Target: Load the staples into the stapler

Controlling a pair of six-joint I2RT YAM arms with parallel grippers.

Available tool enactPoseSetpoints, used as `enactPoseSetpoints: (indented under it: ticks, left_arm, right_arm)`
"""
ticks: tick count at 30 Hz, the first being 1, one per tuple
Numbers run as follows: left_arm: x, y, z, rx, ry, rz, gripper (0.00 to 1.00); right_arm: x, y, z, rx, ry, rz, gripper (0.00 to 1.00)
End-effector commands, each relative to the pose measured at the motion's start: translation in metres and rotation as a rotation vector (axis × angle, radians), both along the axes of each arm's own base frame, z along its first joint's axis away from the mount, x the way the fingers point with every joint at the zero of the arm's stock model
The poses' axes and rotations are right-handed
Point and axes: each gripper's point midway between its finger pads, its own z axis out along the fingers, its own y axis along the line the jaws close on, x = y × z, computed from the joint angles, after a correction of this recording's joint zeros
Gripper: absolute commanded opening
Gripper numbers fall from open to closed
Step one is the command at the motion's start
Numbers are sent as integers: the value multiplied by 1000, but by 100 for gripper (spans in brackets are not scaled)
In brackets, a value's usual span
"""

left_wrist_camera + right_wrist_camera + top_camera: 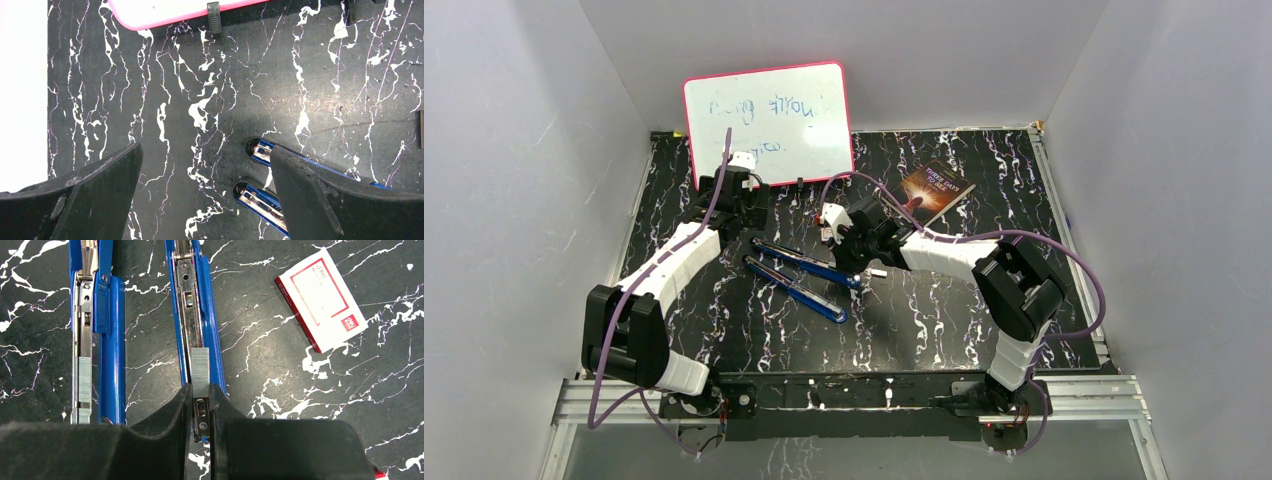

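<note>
Two blue staplers lie opened flat on the black marbled mat, side by side (202,300). A silvery strip of staples (200,370) rests along the right stapler's metal channel. My right gripper (200,389) is shut on the near end of that strip, with its fingertips straddling the channel. A second strip of staples (84,382) sits on the left stapler (107,340). My left gripper (206,150) stands wide open above the staplers' far ends (260,150), holding nothing. Its right finger (320,195) covers part of the staplers.
A small white box with a pink-red label (322,297) lies on the mat to the right of the staplers. A pink-framed whiteboard (769,120) leans at the back left, and a book (936,190) lies at the back right. White walls enclose the mat.
</note>
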Motion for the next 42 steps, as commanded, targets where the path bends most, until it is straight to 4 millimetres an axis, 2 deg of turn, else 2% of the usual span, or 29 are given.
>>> enactPoseSetpoints:
  ticks: [1, 33, 37, 42]
  left_arm:
    - [3, 0, 20, -8, -44, -3, 98]
    - [4, -1, 18, -10, -39, -6, 98]
    - [4, -1, 19, -9, -40, -8, 98]
    - [4, -1, 19, -9, -40, -7, 98]
  right_arm:
    - [9, 7, 11, 13, -22, 7, 0]
    - [8, 2, 2, -54, 16, 5, 0]
    - [9, 3, 8, -42, 12, -2, 0]
    - [12, 9, 28, 24, -28, -10, 0]
